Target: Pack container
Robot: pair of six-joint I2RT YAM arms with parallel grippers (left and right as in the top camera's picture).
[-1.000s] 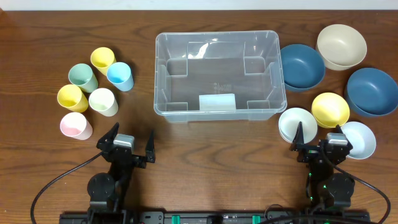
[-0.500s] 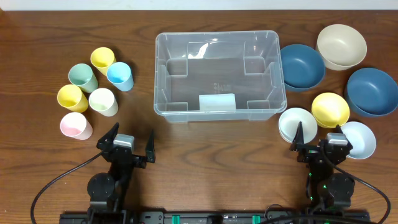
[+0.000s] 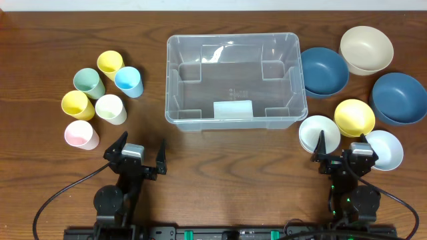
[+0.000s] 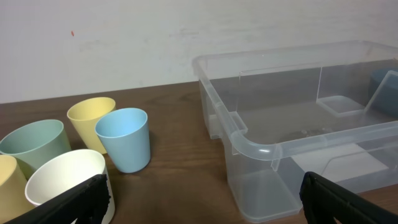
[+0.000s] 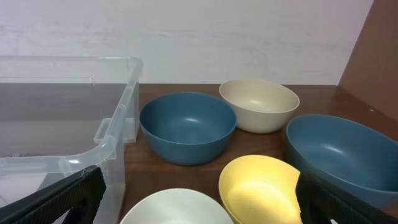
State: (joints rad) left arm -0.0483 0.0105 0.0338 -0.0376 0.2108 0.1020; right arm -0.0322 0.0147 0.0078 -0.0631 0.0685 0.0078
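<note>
Currently the container (image 3: 230, 83) sits upright at the centre of the wooden table (image 3: 40, 27), toward the far side, long side left to right. It is clear plastic with nothing in it, and a white label (image 3: 233, 109) shows on its near wall.

Left of the container, a cluster of six upright cups:
- far yellow cup (image 3: 110, 64), farthest from the arms
- green cup (image 3: 88, 83) and blue cup (image 3: 128, 81) just nearer; the blue cup is the closest to the container
- near yellow cup (image 3: 77, 105) and white cup (image 3: 110, 109) side by side
- pink cup (image 3: 81, 135), nearest, at the left

Right of the container, six bowls, all opening up:
- left navy bowl (image 3: 324, 71), just beside the container's right wall
- beige bowl (image 3: 366, 49), far right
- right navy bowl (image 3: 399, 97), at the right edge
- yellow bowl (image 3: 354, 117), near side of the group
- left white bowl (image 3: 318, 132) and right white bowl (image 3: 385, 149), nearest row

Left gripper (image 3: 142, 141): raised at the near edge, on the near side of the cups and left of the container's near left corner. Jaws wide apart, nothing between them.

Right gripper (image 3: 342, 141): at the near edge, between the two white bowls in the overhead view. Jaws wide apart, nothing held. Whether its fingers touch either bowl cannot be told.
</note>
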